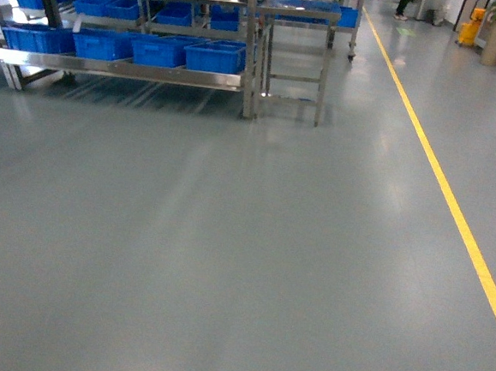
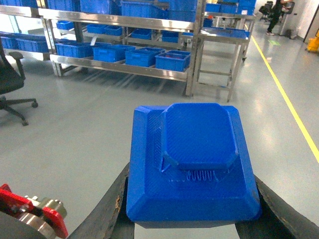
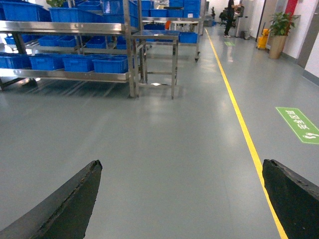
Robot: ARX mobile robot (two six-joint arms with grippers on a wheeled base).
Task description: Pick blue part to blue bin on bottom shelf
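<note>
Blue part (image 2: pixel 192 164), a chunky printed block with a stepped, bevelled top and a row of fine ridges along its near face, sits clamped in the left gripper (image 2: pixel 192 219), whose two dark fingers press in on its lower flanks from either side. It looks like rigid layered plastic, likely hollow and light, stiff enough to take a firm squeeze without giving. The sloped upper faces would probably slide out of a pinch, so the low side walls where the fingers (image 2: pixel 107 209) now bear seem the sound place to hold it; the printed ribbing should lend some grip against slipping.

Beyond the part, to the left in the left wrist view, an office chair (image 2: pixel 10 82) stands on the grey floor (image 2: pixel 75 134). Further along, the steel shelving rack (image 1: pixel 120 68) carries a row of blue bins (image 1: pixel 160 51) on its bottom shelf, well ahead of the robot, so the part is not near its goal yet. A small steel frame table (image 1: pixel 294 60) stands just beside the rack's right end.

Right of that, a yellow floor line (image 1: pixel 442 179) runs away down the aisle. The right gripper (image 3: pixel 182 199) hangs with its fingers spread wide apart, holding nothing, only bare floor between them.
</note>
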